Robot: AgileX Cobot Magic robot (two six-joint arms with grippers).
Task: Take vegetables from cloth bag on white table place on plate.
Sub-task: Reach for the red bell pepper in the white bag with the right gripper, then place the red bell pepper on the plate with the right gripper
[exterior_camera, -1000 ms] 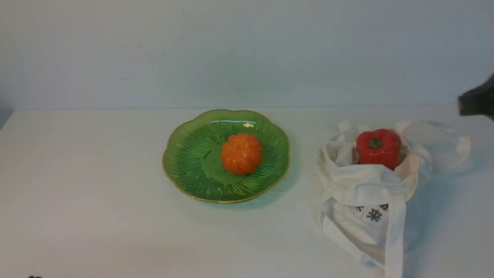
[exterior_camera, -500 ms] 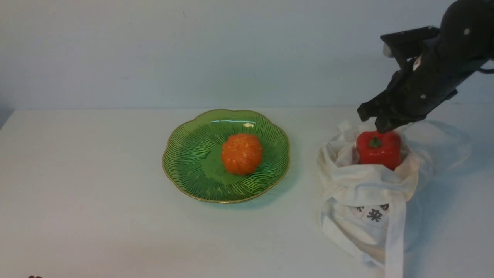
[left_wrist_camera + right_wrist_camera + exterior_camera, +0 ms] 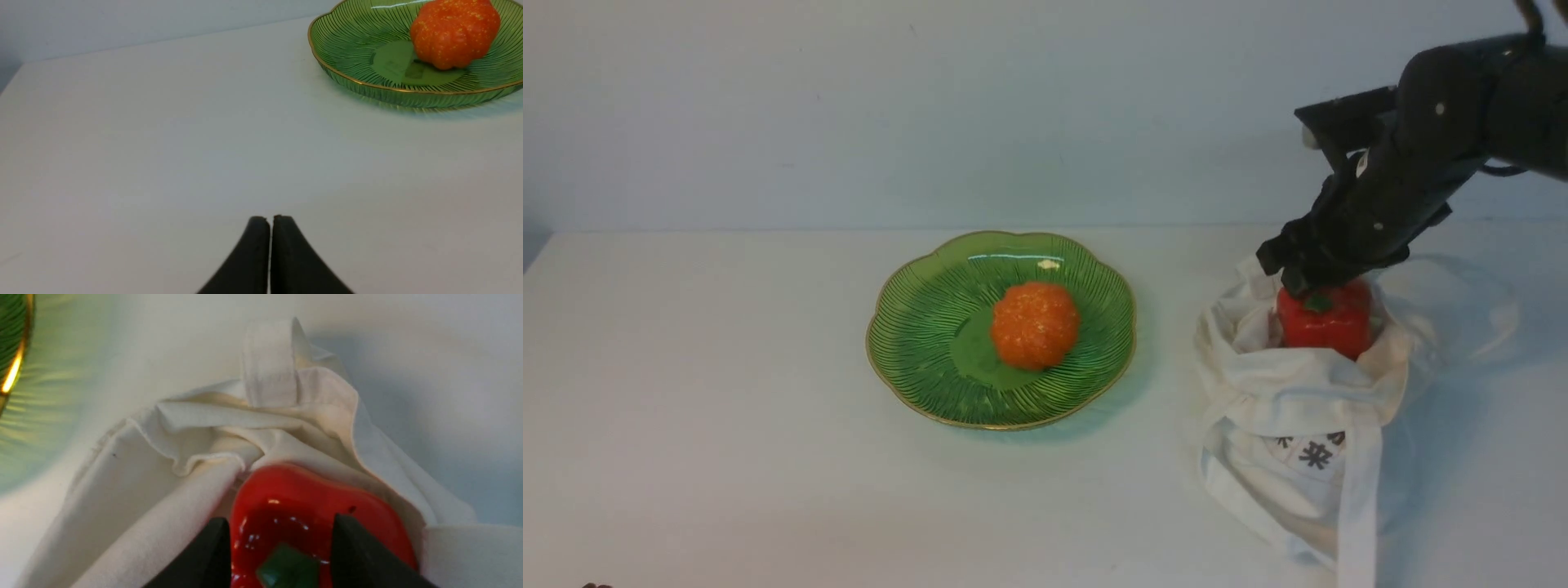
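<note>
The red bell pepper (image 3: 1327,325) sits upright in the open mouth of the white cloth bag (image 3: 1298,400) at the right of the white table (image 3: 727,425). My right gripper (image 3: 1298,282) is open, its tips down on the pepper's top. In the right wrist view the right gripper (image 3: 280,522) straddles the green stem, with the pepper (image 3: 310,494) and the bag (image 3: 163,477) around it. The green plate (image 3: 915,384) lies at the centre. My left gripper (image 3: 269,218) is shut and empty, low over bare table, well short of the plate (image 3: 355,45).
An orange bumpy ball (image 3: 1034,324) rests in the middle of the plate; it also shows in the left wrist view (image 3: 453,32). A long strap of the bag (image 3: 1357,523) hangs toward the front edge. The plate's gold rim (image 3: 12,367) shows beside the bag in the right wrist view.
My right arm has come in from the right edge and moved down and left onto the pepper's top. The pepper, bag, plate and ball have not moved.
</note>
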